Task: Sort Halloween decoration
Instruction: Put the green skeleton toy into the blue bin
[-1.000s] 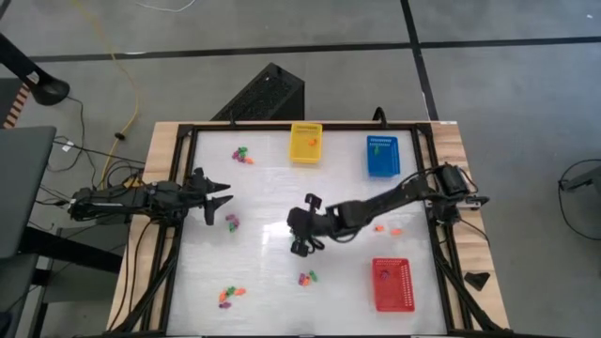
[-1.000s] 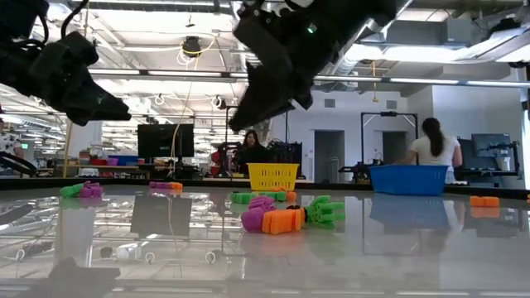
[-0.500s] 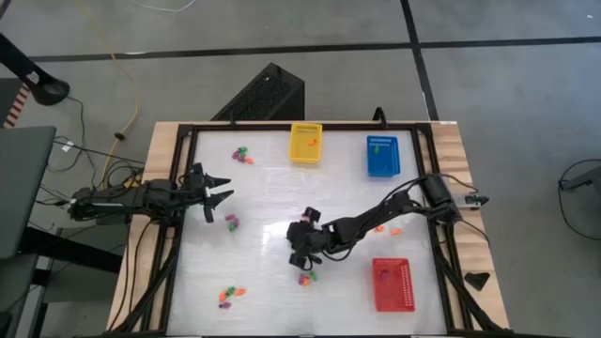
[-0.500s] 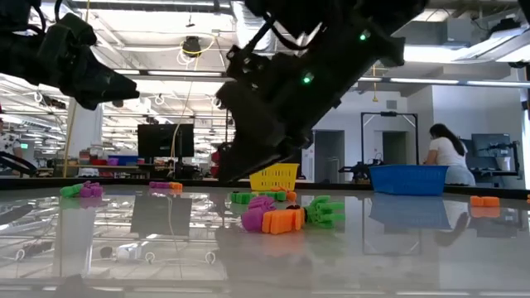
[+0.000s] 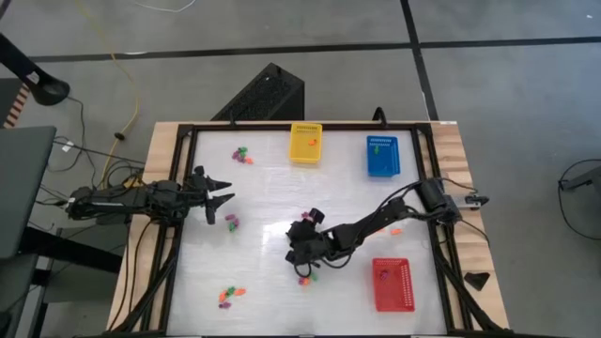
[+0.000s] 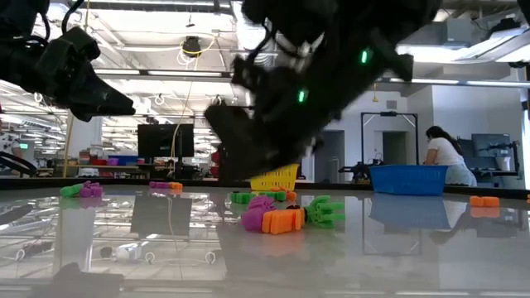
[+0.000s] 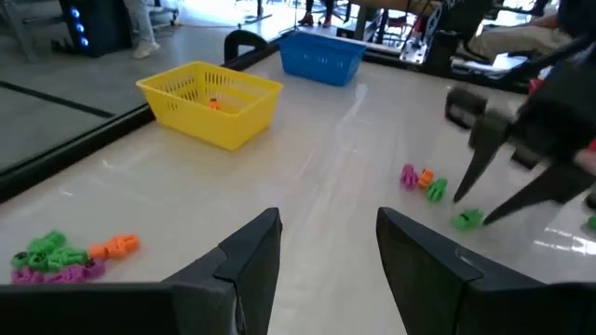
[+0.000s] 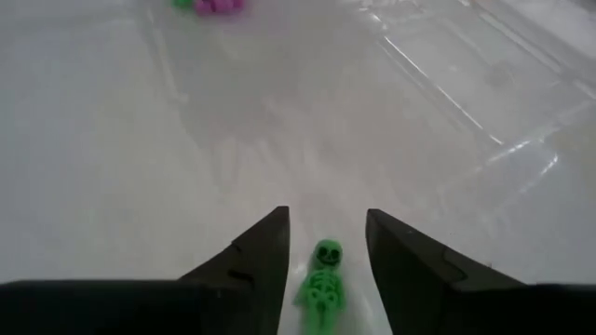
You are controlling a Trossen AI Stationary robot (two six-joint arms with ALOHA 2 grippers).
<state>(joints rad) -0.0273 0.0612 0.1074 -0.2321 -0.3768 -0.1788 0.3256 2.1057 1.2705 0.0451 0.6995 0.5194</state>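
Note:
The Halloween decoration lies in small clusters of orange, green and purple trinkets on the white table. My right gripper [image 5: 302,266] is open and points down over a lone green trinket near the table's middle. In the right wrist view, a green skeleton trinket [image 8: 321,284] lies flat on the table between its open fingers [image 8: 326,216], which stand on either side of it. My left gripper [image 5: 228,192] is open and empty, held above the table at the left. Below it lies another cluster [image 5: 230,222].
The yellow basket [image 5: 305,143] and blue basket [image 5: 382,155] stand at the far edge and the red basket [image 5: 392,284] at the near right. More trinkets lie at the far left [image 5: 242,155], near left [image 5: 228,296] and right [image 5: 387,228]. People stand in the room behind.
My right gripper has gone toward the table's near edge and down, to a lone green trinket near the middle. It has opened.

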